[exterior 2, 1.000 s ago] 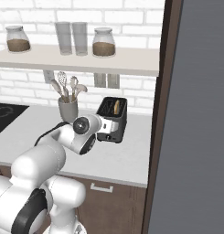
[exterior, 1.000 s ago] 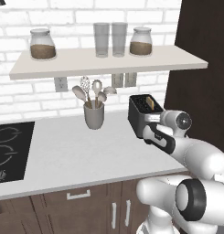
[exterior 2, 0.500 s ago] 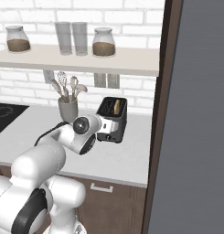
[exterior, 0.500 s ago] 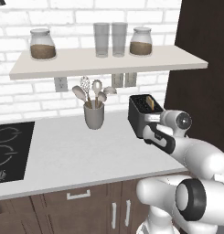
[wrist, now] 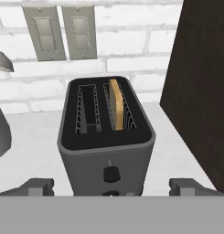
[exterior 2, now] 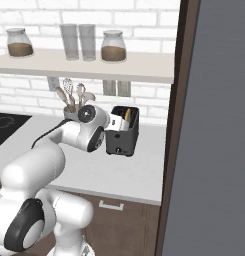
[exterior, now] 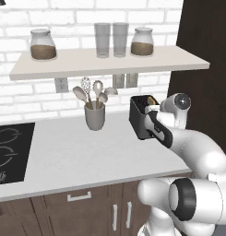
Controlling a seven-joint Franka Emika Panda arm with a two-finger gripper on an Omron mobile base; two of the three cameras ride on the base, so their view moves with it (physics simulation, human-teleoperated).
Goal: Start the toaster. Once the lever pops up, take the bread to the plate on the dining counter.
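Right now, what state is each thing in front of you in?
toaster: upright on the white worktop, two slots, left slot empty
bread: standing on edge in the right slot, top poking above the slot
tool: open, fingertips spread wider than the toaster front, touching nothing
utensil cup: upright, holding spoons and a whisk
two jars: lidded, part full, on the shelf
two glasses: upright, empty

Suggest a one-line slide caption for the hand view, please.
Open gripper faces the black toaster, bread standing in its right slot.
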